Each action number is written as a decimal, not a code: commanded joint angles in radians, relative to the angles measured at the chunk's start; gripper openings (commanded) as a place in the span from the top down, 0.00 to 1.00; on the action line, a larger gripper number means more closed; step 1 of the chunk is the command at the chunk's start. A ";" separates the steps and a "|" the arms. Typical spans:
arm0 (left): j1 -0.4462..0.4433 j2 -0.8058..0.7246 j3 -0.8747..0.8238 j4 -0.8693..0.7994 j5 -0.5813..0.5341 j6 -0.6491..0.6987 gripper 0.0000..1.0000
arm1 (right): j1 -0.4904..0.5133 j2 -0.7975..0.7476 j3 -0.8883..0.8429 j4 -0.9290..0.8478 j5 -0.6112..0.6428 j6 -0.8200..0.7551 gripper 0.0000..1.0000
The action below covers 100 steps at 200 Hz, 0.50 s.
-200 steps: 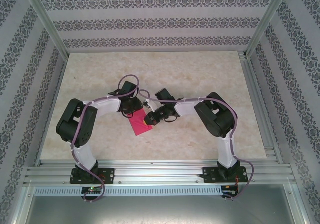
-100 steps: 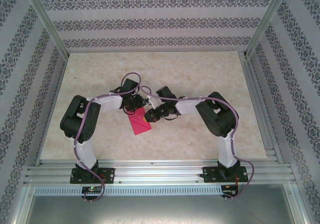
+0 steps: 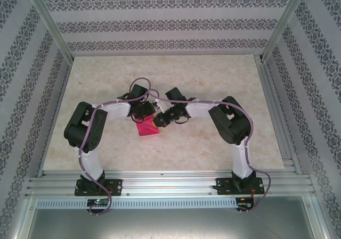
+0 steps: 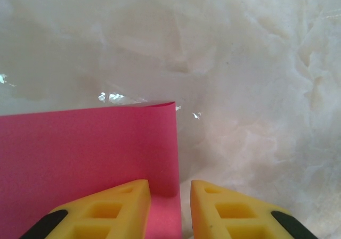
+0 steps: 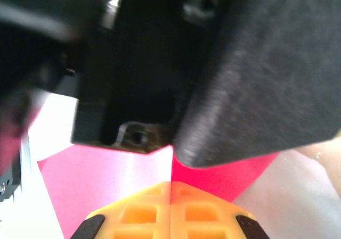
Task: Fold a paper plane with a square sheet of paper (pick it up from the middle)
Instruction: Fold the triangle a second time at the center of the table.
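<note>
The marbled table [image 3: 213, 79] bears the square sheet of paper [image 3: 147, 129] (magenta-red, near its middle).

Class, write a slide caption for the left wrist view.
Left claw, yellow fingers parted, at the edge of the magenta paper on a marble table.

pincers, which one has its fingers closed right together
The right pincer: its yellow fingers meet with no gap, with the paper behind them. The left pincer shows a clear gap between its fingers, at the paper's edge.
</note>
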 commanded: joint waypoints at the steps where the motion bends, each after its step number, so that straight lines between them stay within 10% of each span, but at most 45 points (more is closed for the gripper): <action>1: 0.003 0.018 -0.031 -0.037 -0.010 0.018 0.70 | -0.004 0.017 -0.018 0.026 -0.005 -0.003 0.99; 100: 0.002 -0.051 -0.007 -0.055 0.002 0.007 0.68 | 0.006 0.004 -0.090 0.104 -0.027 0.085 0.98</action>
